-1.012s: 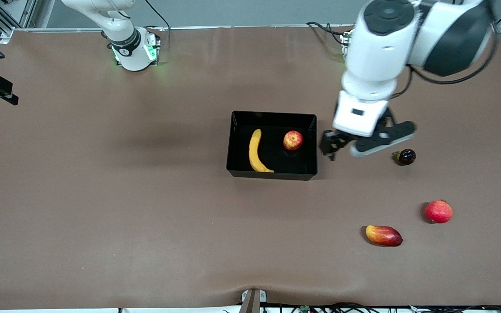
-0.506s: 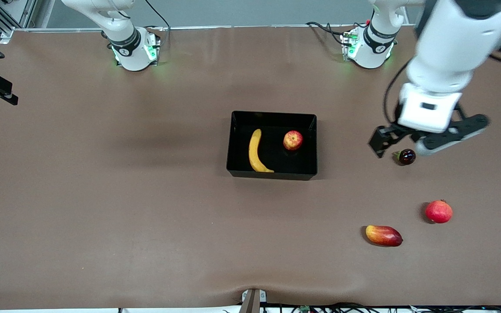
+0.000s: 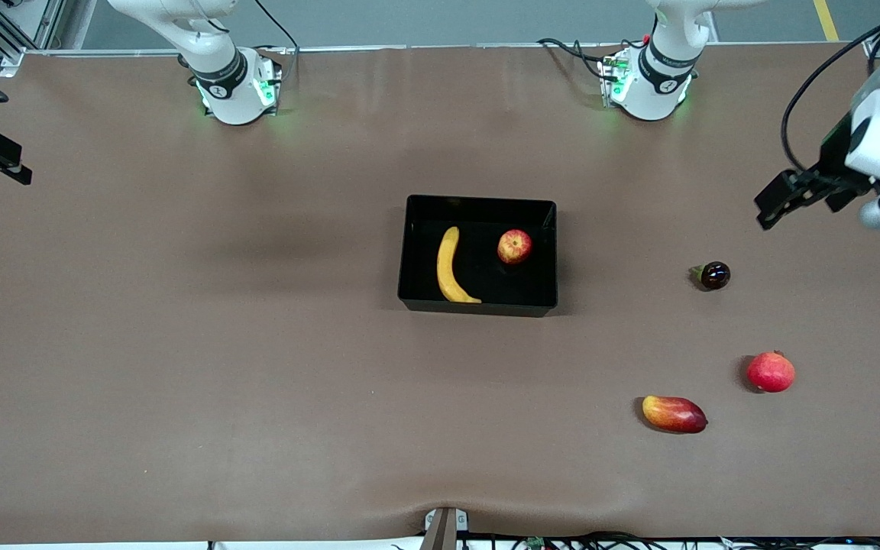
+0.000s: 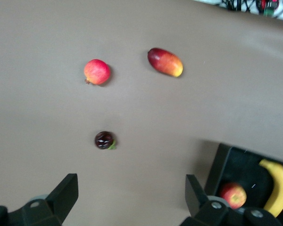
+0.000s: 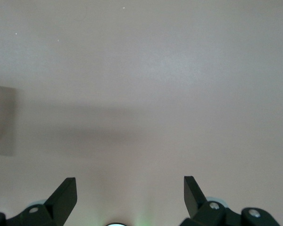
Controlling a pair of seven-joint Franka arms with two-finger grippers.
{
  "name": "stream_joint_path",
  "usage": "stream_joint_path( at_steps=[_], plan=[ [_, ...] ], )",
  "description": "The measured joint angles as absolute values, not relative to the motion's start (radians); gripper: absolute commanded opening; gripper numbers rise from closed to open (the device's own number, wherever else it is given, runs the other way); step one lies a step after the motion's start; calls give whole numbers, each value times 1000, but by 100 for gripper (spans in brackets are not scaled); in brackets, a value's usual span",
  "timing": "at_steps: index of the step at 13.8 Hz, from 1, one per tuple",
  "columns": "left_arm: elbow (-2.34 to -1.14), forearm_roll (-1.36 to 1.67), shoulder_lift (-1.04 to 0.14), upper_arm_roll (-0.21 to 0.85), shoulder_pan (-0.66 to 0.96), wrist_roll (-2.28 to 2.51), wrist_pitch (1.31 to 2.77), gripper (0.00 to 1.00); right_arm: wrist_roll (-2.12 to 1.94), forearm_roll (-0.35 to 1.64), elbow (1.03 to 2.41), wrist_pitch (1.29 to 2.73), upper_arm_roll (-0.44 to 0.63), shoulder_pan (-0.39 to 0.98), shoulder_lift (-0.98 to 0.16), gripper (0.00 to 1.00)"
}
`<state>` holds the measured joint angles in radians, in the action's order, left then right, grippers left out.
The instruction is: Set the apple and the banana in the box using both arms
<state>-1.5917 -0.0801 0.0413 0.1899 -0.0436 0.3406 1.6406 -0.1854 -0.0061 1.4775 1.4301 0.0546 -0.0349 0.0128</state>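
Observation:
The black box stands mid-table. The yellow banana and the red-yellow apple lie inside it, apart from each other. My left gripper is open and empty, up in the air over bare table at the left arm's end, well away from the box. In the left wrist view its gripper is open over the table, with the box, apple and banana at the edge. My right gripper is open and empty over bare table; it is at the far left edge of the front view.
A small dark round fruit, a larger red round fruit and a red-yellow mango lie on the table toward the left arm's end. All three show in the left wrist view. The arm bases stand along the table's back edge.
My left gripper has swung away from beside the box, over the dark fruit, out to the left arm's end of the table, staying open. The fruits and box have not moved.

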Motion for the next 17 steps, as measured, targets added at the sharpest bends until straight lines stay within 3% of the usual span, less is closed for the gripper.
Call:
stream_joint_path(
  at_steps=[6,17],
  plan=[
    [-1718,-9,196,85,-42,118,1541,100,-185,-6,1478,1430,58,-40,9,100],
    [-1724,-5,216,73,-1,82,1504,100,-185,-6,1478,1429,62,-49,6,100]
  ],
)
